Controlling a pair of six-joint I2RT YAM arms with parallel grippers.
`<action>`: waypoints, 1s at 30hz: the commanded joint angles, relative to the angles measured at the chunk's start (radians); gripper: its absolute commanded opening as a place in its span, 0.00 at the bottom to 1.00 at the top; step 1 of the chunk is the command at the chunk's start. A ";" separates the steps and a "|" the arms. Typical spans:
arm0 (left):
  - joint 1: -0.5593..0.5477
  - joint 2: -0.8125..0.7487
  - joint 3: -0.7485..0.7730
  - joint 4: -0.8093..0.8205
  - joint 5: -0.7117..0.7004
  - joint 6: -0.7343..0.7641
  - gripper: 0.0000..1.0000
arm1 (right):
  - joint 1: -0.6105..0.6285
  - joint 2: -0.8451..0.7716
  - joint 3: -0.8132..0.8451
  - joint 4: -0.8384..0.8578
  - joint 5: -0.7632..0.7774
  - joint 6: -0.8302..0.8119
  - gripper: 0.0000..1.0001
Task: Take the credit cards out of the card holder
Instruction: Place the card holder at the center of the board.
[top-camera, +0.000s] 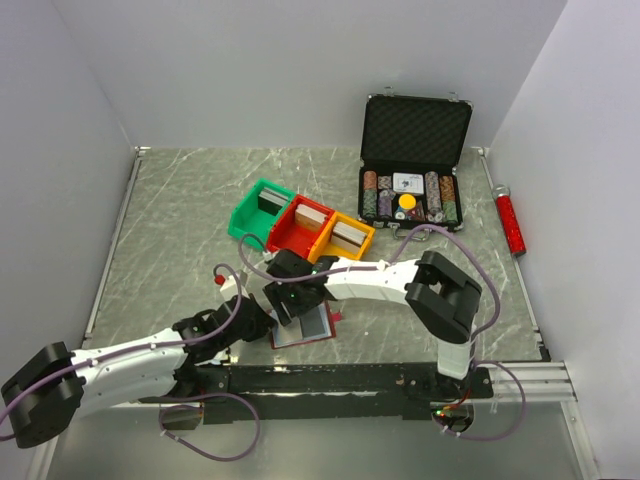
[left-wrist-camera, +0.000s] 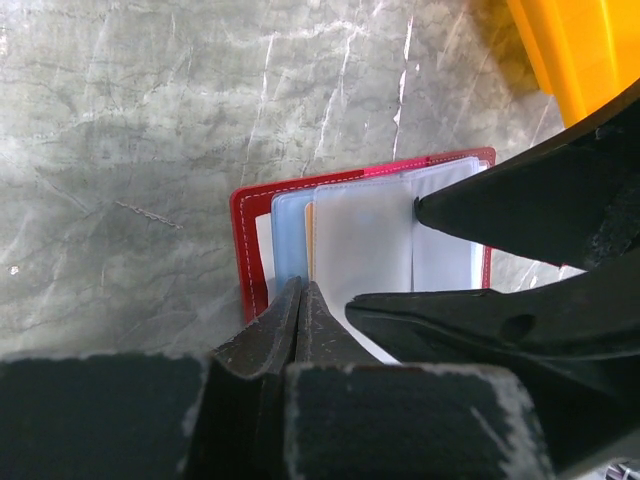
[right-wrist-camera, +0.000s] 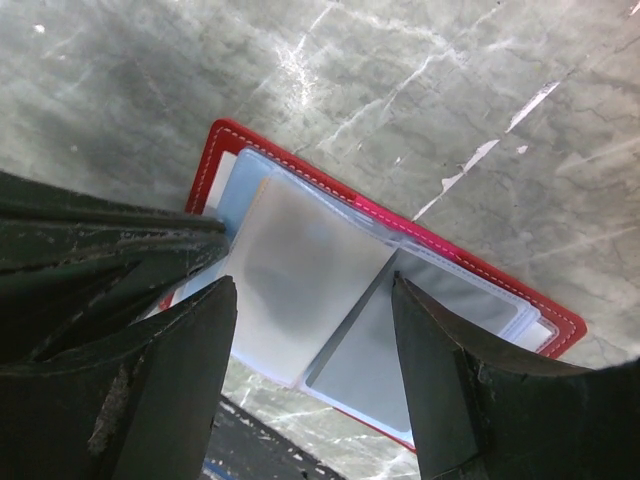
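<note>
Locate card holder (top-camera: 312, 328) lying open on table (top-camera: 180, 220) near front edge, long axis roughly left-right, credit cards (right-wrist-camera: 365, 350) in clear sleeves (right-wrist-camera: 290, 270); printing too blurred to read. Note left gripper (left-wrist-camera: 300, 300) fingers pressed together, possibly pinching a sleeve edge; right gripper (right-wrist-camera: 312, 290) fingers spread above sleeves.
</note>
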 joint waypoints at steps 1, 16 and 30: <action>0.002 -0.002 -0.016 -0.028 -0.011 -0.018 0.01 | 0.034 0.069 0.052 -0.063 0.099 0.008 0.70; 0.002 -0.065 -0.024 -0.066 -0.029 -0.022 0.01 | 0.035 0.092 0.025 -0.134 0.193 0.018 0.61; 0.002 -0.013 -0.003 -0.062 -0.051 -0.015 0.01 | 0.034 -0.009 -0.073 -0.128 0.216 0.032 0.34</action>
